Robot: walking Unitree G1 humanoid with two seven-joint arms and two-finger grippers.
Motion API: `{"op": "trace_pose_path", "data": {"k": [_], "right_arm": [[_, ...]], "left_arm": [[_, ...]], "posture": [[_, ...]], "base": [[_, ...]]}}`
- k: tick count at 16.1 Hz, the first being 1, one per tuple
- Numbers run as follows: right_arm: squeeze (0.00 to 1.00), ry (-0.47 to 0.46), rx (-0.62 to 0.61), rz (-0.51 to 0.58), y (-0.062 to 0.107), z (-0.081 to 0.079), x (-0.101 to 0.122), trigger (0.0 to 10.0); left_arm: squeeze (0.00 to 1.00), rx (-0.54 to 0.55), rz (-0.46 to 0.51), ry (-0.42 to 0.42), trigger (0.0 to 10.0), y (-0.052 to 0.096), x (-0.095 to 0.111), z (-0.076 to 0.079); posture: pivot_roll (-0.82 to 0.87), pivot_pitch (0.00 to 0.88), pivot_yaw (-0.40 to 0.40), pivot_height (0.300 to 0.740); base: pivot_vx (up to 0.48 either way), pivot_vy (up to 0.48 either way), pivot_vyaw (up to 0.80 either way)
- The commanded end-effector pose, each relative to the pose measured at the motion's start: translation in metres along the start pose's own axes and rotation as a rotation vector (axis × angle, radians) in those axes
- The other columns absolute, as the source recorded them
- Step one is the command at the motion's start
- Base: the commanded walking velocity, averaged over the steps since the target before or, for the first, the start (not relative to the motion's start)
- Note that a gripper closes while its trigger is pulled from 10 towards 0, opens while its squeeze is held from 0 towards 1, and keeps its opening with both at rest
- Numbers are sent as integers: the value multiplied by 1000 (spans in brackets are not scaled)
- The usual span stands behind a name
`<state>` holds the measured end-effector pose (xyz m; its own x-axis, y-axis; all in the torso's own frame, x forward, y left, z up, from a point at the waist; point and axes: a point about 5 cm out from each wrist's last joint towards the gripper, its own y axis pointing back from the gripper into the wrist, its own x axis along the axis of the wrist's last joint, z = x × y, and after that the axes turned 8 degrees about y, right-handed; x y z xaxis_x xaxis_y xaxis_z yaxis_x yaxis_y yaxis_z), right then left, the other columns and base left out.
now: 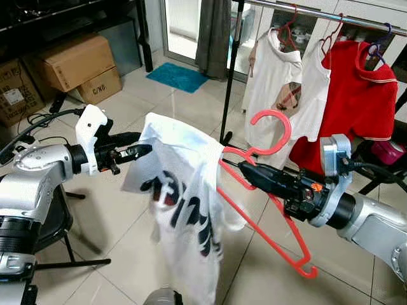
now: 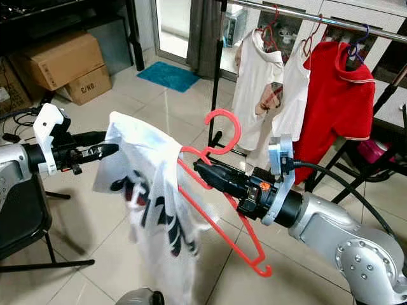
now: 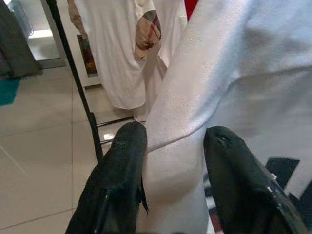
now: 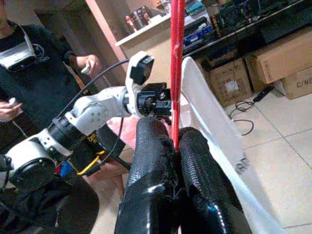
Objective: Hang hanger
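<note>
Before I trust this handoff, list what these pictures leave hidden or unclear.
- Red hanger: its left shoulder is hidden under the white printed T-shirt in the eye views.
- T-shirt hem: cut off by the lower edge of the eye views.
- Left end effector: the shirt fabric lies between its fingers; actual pinch unclear.
- Rail: free space unclear, cut off at the right edge.

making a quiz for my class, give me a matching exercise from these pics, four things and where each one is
Things:
1. red hanger
2. white t-shirt
3. red shirt
4. teal mat

Places:
A. on the floor by the doorway
B. hanging on the rail
C. clamped in the right tool
D. draped on the hanger, its edge between the left tool fingers

Pairs: 1-C, 2-D, 3-B, 4-A
</note>
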<state>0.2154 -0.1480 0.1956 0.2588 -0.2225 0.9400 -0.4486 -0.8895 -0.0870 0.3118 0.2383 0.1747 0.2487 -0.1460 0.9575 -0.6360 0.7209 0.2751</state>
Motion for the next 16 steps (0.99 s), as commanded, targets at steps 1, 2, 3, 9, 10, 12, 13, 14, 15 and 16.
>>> {"op": "trace_pose_path", "data": {"k": [1, 2, 3, 9, 10, 12, 13, 14, 15, 16], "right_arm": [[0, 34, 41, 29, -2, -5, 11, 10000], [0, 34, 41, 29, -2, -5, 11, 10000], [0, 31, 43, 26, -1, -5, 11, 10000], [0, 25, 50, 24, -1, -7, 10, 10000], [0, 24, 52, 24, 0, -7, 10, 10000], [0, 23, 55, 23, 0, -7, 11, 10000], [0, 23, 56, 23, 0, -8, 11, 10000], [0, 22, 56, 23, 0, -8, 10, 10000], [0, 21, 57, 23, 0, -8, 10, 10000], [0, 20, 56, 22, 0, -8, 10, 10000]], "left_arm": [[0, -20, 10, -18, 0, -3, 5, 0], [0, -20, 10, -18, 0, -3, 5, 0], [0, -37, 14, -25, 0, -6, 4, -1], [0, 41, 27, -33, 0, -8, 4, -12], [0, 36, 31, -30, 0, -9, 4, -12], [0, 12, 41, -18, 0, -11, 3, -10], [0, -11, 47, -10, 0, -13, 2, -9], [0, -27, 50, -6, 0, -14, 1, -8], [0, -31, 50, -5, 0, -14, 1, -8], [0, -25, 46, -8, 0, -15, 0, -9]], "posture": [[-11, 0, 3, 740], [-11, 0, 3, 740], [-11, 0, 5, 740], [-17, 0, 7, 740], [-18, 0, 7, 740], [-20, 0, 9, 740], [-21, 0, 9, 740], [-22, 1, 10, 740], [-22, 1, 10, 740], [-23, 2, 12, 740]], "base": [[0, 0, 0], [0, 0, 0], [0, 0, 0], [0, 0, 0], [0, 0, 0], [0, 0, 0], [0, 0, 0], [0, 0, 0], [0, 0, 0], [0, 0, 0]]}}
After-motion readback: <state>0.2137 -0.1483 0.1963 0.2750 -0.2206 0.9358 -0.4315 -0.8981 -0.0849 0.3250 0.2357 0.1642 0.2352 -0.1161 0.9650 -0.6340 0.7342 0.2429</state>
